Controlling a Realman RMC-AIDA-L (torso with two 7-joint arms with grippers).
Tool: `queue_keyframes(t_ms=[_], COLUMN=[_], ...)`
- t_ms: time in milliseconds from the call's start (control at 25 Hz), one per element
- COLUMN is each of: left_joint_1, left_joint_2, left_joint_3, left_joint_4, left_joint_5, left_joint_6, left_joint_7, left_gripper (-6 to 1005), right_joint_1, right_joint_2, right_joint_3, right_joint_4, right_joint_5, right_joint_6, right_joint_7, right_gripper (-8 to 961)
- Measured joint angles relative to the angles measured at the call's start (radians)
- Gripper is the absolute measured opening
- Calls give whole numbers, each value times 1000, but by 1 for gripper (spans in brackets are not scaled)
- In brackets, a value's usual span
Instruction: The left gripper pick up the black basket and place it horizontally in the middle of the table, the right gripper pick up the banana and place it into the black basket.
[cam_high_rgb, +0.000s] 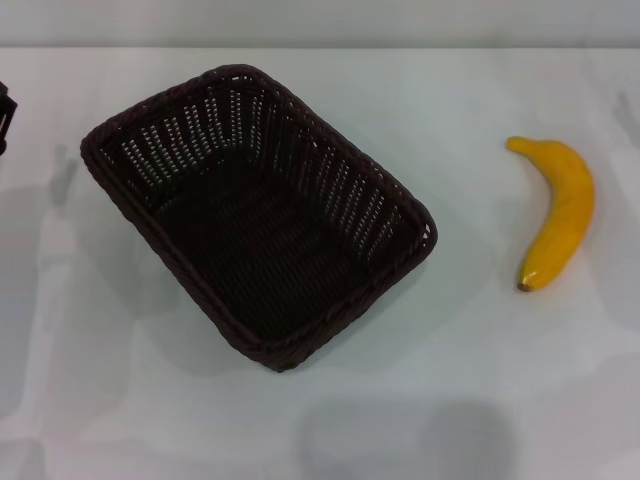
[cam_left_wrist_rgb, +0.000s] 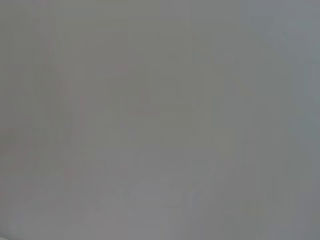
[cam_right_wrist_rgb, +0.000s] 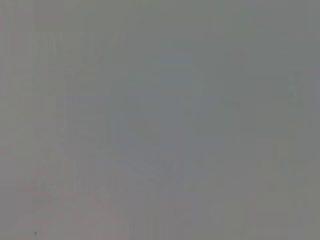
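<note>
The black basket (cam_high_rgb: 255, 215) stands upright on the white table (cam_high_rgb: 480, 370), left of the middle, turned diagonally with one corner toward the front. It is empty. The yellow banana (cam_high_rgb: 558, 213) lies on the table at the right, well apart from the basket, its dark tip toward the front. A small black part of the left gripper (cam_high_rgb: 5, 115) shows at the far left edge of the head view, away from the basket. The right gripper is out of view. Both wrist views show only blank grey surface.
The table's far edge meets a pale wall (cam_high_rgb: 320, 20) at the back. Soft shadows fall on the tabletop at the front (cam_high_rgb: 400, 440) and at the left (cam_high_rgb: 60, 175).
</note>
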Motion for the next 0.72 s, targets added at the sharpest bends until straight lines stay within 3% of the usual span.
queue_keyframes(t_ms=[560, 720], left_joint_1=[19, 14], left_joint_2=[3, 8], left_joint_3=[1, 6], left_joint_4=[4, 42], left_joint_5=[3, 1], left_joint_6=[5, 63], left_joint_7=[0, -55], left_gripper=[891, 891], right_joint_1=[-6, -7], right_joint_2=[1, 1], right_joint_3=[11, 11], right_joint_4=[-4, -7], right_joint_5=[0, 0], right_joint_6=[0, 0], right_joint_7=[4, 7], right_gripper=[872, 872])
